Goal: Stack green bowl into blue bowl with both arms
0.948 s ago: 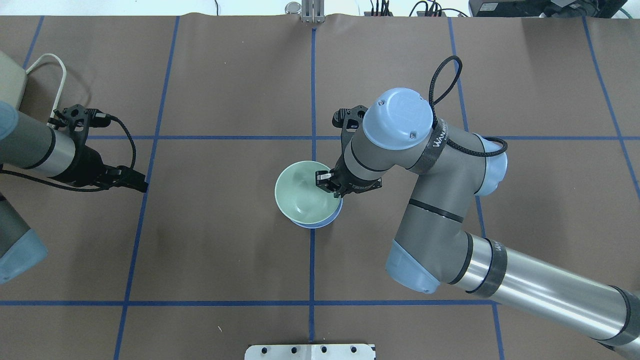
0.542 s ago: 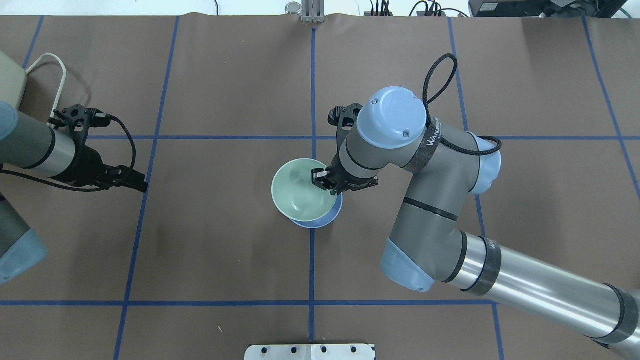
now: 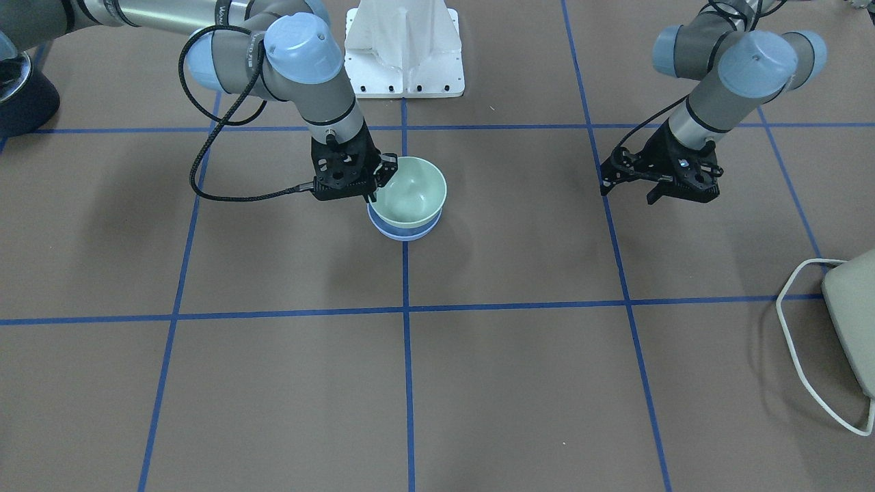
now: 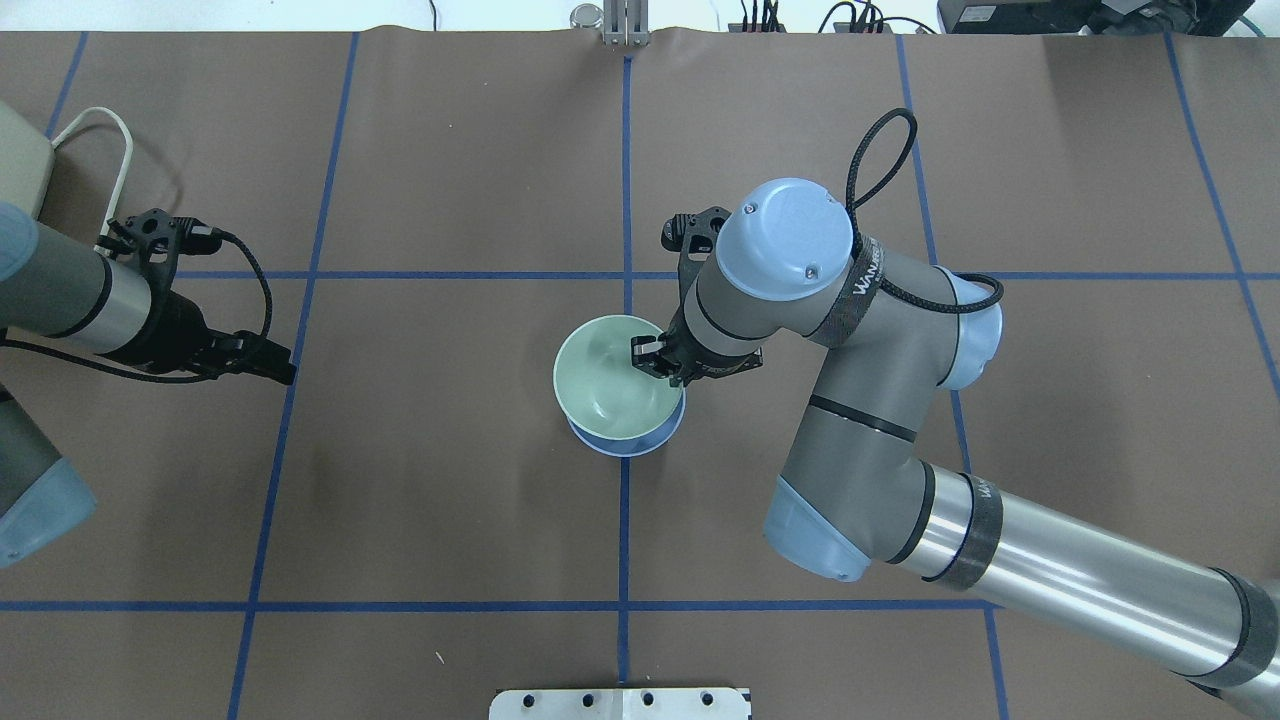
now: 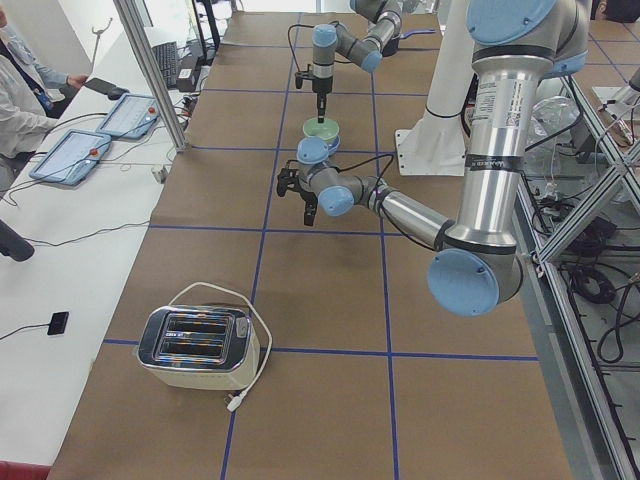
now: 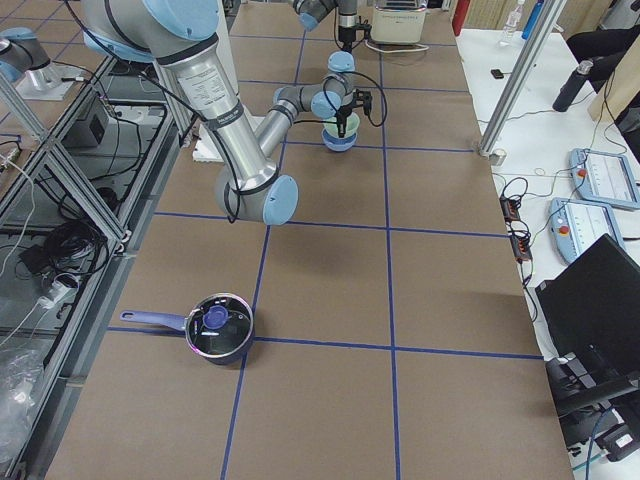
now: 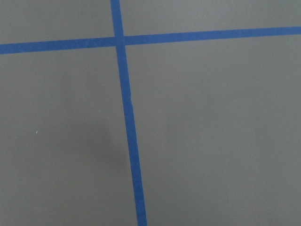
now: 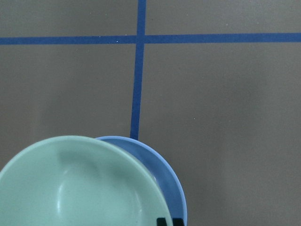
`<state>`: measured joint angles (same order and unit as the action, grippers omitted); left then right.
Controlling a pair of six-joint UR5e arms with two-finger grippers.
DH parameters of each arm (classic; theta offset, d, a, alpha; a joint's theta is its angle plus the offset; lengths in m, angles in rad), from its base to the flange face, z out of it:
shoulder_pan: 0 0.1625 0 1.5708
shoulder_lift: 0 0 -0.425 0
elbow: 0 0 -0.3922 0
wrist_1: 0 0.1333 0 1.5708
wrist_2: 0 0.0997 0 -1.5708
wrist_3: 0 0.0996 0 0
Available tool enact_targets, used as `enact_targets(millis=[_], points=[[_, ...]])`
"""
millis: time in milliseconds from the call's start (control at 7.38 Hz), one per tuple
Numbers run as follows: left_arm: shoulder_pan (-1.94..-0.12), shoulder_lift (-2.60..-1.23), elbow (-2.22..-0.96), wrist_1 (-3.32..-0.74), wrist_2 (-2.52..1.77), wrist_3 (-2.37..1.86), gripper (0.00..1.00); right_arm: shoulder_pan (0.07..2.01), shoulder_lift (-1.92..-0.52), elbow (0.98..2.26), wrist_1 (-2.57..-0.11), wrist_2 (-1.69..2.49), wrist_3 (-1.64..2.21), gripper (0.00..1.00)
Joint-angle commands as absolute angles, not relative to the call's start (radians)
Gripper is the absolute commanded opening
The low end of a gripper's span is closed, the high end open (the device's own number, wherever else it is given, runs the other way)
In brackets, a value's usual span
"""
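- Overhead exterior view, item one: table (image 4: 450,500), covered in brown paper and divided into squares by blue tape lines.
- Right arm (image 4: 860,430): entered from the lower right and bent over the table's middle.
- Left arm (image 4: 60,290): entered from the left edge and held well apart from both bowls.
- Toaster (image 5: 195,345): chrome and cream, set at the table's end on the robot's left.
- Saucepan (image 6: 218,327): dark, lidded, placed at the opposite end.
- Green bowl (image 4: 610,380): seated in the blue bowl near the centre tape line, tilted and offset (not yet nested level).
- Blue bowl (image 3: 403,234): set on the table under the green bowl, shown only as a crescent of rim.
- Right gripper (image 4: 655,358): clamped on the green bowl's rim, one finger inside the bowl.
- Left gripper (image 3: 627,195): fingers seen apart, nothing held between them, poised above bare paper.
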<state>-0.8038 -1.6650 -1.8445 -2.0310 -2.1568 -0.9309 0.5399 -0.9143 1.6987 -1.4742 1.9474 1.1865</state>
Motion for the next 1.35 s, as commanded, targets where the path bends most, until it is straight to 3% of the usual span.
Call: enact_targets(millis=[0, 135, 271, 406, 677, 813, 948, 1219], points=[[-0.804, -1.666, -1.844, -2.031, -2.157, -0.931, 0.97, 0.540, -0.911, 1.695, -1.474, 1.947, 1.186, 0.16], [-0.804, -1.667, -1.844, -2.031, -2.157, -0.931, 0.97, 0.540, -0.911, 1.695, -1.474, 1.947, 1.186, 0.44], [-0.804, -1.667, -1.844, -2.031, -2.157, -0.931, 0.97, 0.540, -0.910, 1.695, -1.474, 1.947, 1.186, 0.59], [-0.804, -1.667, -1.844, -2.031, -2.157, -0.931, 0.97, 0.540, -0.910, 1.695, -1.474, 1.947, 1.186, 0.64], [-0.804, -1.669, -1.844, -2.031, -2.157, -0.933, 0.97, 0.540, -0.908, 1.695, -1.474, 1.947, 1.186, 0.66], [-0.804, -1.670, -1.844, -2.031, -2.157, -0.936, 0.97, 0.541, -0.907, 1.703, -1.474, 1.947, 1.186, 0.72], [-0.821, -1.674, -1.847, -2.028, -2.173, -0.936, 0.97, 0.563, -0.902, 1.730, -1.474, 1.956, 1.187, 1.00], [-0.934, -1.669, -1.844, -2.022, -2.311, -0.914, 0.97, 0.699, -0.928, 1.750, -1.470, 2.111, 1.186, 1.00]])
